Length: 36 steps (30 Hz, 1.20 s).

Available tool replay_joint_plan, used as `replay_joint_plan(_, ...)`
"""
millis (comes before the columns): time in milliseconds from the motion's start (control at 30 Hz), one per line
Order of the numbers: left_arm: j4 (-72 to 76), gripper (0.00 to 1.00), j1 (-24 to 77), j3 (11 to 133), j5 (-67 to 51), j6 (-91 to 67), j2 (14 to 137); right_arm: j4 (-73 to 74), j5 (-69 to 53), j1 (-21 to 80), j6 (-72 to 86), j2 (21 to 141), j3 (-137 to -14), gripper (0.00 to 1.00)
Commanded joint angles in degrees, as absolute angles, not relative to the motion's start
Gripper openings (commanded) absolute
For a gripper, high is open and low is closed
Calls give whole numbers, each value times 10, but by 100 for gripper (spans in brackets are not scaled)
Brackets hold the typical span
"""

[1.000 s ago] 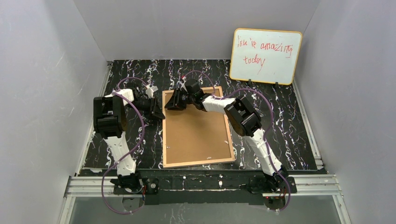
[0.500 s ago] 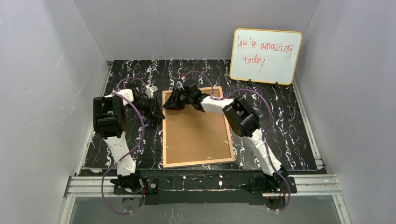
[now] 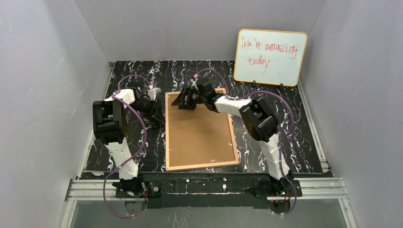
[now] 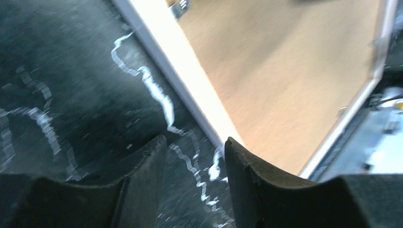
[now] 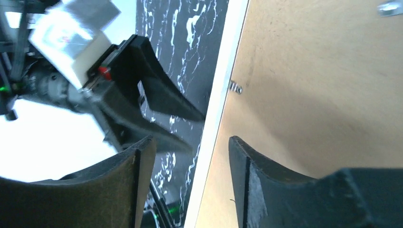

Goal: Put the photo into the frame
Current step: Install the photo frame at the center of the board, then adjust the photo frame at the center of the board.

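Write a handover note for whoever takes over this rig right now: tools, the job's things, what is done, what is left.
Left tool: open, empty, above the table beside the frame's left edge.
Right tool: open, empty, above the frame's far left corner.
Frame: flat, face down, brown backing board in place.
Photo: not visible in any view.
Done: cannot tell whether the photo is inside.
Left: confirm that; insert it if not.

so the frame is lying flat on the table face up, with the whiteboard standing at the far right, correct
Not quite: the frame lies face down, not face up; the top external view shows its brown backing board facing upward. The whiteboard does stand at the far right.
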<state>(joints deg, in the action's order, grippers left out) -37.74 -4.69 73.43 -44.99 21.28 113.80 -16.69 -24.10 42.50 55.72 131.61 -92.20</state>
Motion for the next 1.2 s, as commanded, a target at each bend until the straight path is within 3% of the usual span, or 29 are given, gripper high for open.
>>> replay_joint_plan(0, -425, 49, -57, 717, -343, 306, 1082, -167, -213, 361, 522, 1161, -836, 71)
replay_joint_plan(67, -423, 50, -56, 695, -323, 327, 1071, -131, -174, 326, 507, 1097, -775, 80)
replay_joint_plan(300, -397, 52, -36, 603, -290, 365, 1011, -56, -56, 207, 464, 968, -604, 91)
replay_joint_plan(633, -372, 53, 40, 535, -285, 373, 965, -90, -126, 178, 483, 1044, -583, 91)
replay_joint_plan(833, -362, 55, 91, 522, -295, 359, 967, -86, -175, 229, 489, 1148, -696, 90)
replay_joint_plan(1000, -356, 57, 140, 535, -330, 335, 980, -26, -221, 304, 479, 1285, -901, 90)
replay_joint_plan(1100, -361, 62, 172, 554, -364, 322, 987, 31, -253, 342, 460, 1379, -1057, 90)
replay_joint_plan(1167, -380, 73, 182, 568, -395, 325, 986, 82, -264, 353, 443, 1427, -1150, 91)
